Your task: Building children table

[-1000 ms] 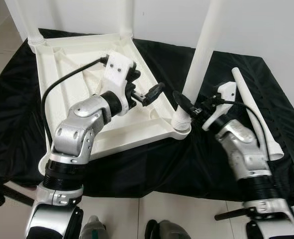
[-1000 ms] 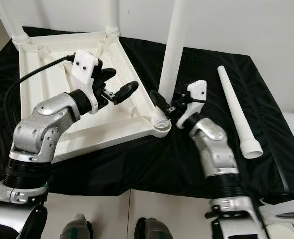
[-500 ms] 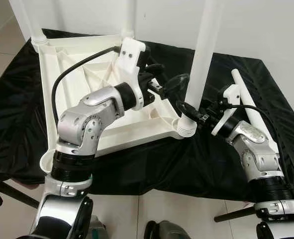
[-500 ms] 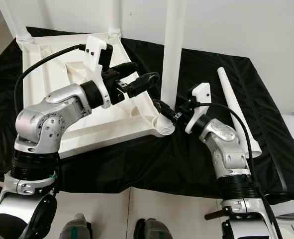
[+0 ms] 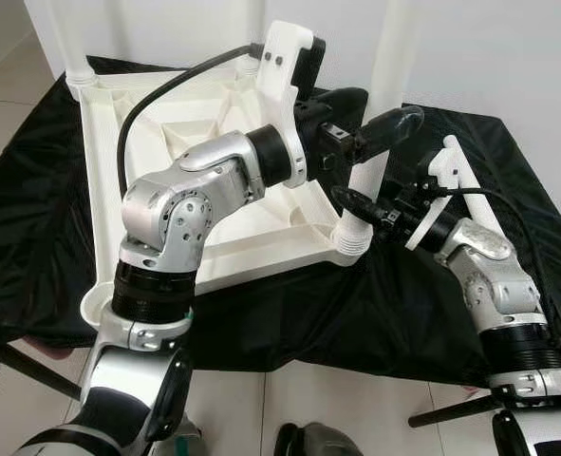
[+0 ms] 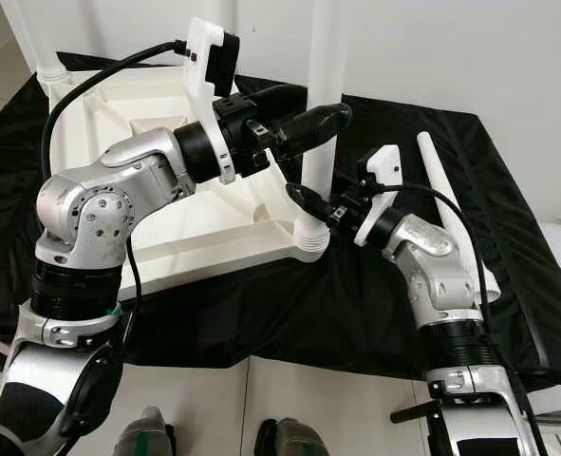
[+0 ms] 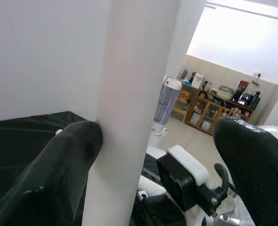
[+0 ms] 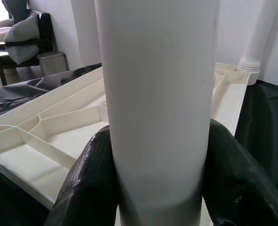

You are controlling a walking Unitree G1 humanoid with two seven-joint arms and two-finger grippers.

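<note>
A white plastic children's table lies upside down on a counter draped in black cloth [image 5: 289, 323], partly assembled.

Nearest the robot, the right claw [image 6: 307, 202] grasps the base of a white upright leg [image 6: 325, 85], one black finger on each side, just above the ribbed collar where the leg enters the corner socket [image 5: 351, 242] of the overturned tabletop [image 5: 157, 133]. The right wrist view shows both fingers [image 8: 89, 181] pressed against the leg, with the ribbed underside of the tabletop beyond them.

Above the right claw, the left claw [image 5: 380, 119] is released, its fingers spread on either side of the same leg higher up. In the left wrist view one finger [image 7: 63, 165] touches the leg while the other stands clear of it.

Beyond the claws, two more legs stand in the far corners of the tabletop; one far leg [image 5: 66, 38] rises at the robot's left. Past the right claw, on its outer side, a loose leg [image 5: 470, 190] lies flat on the cloth.

By appearance, three legs are in place. The one in hand may need final seating. The loose leg remains to be fitted, into the near left corner, then the table turned upright.
</note>
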